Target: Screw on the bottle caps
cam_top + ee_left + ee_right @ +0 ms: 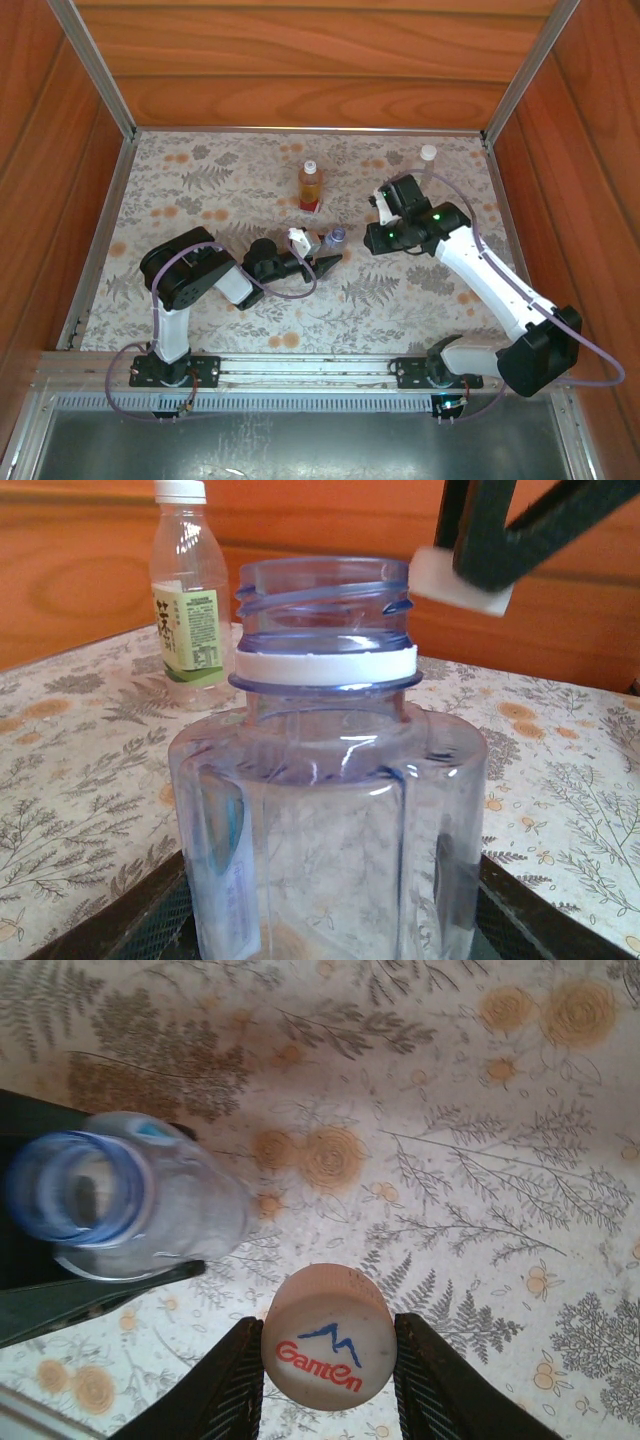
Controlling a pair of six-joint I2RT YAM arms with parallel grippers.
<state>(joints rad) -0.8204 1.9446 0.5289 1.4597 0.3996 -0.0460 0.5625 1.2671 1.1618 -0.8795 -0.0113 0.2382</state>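
Observation:
My left gripper (335,915) is shut on the lower body of the bluish plain bottle (330,810), which stands upright with its threaded neck (325,595) uncovered. From above, this bottle (333,240) sits at mid-table at the tip of the left gripper (322,262). My right gripper (330,1360) is shut on a white bottle cap (330,1338) printed "Ganten", held in the air beside the bluish bottle (140,1205), to its right. That cap (458,580) hangs up and to the right of the bottle's mouth. The amber bottle (311,187) and the green-label bottle (188,600) each carry a cap.
The amber bottle stands just behind the held bottle. The green-label bottle (428,160) is near the back right corner. Wooden walls (300,60) close in the floral table (220,180) at the back and both sides. The right arm (480,275) reaches in from the right.

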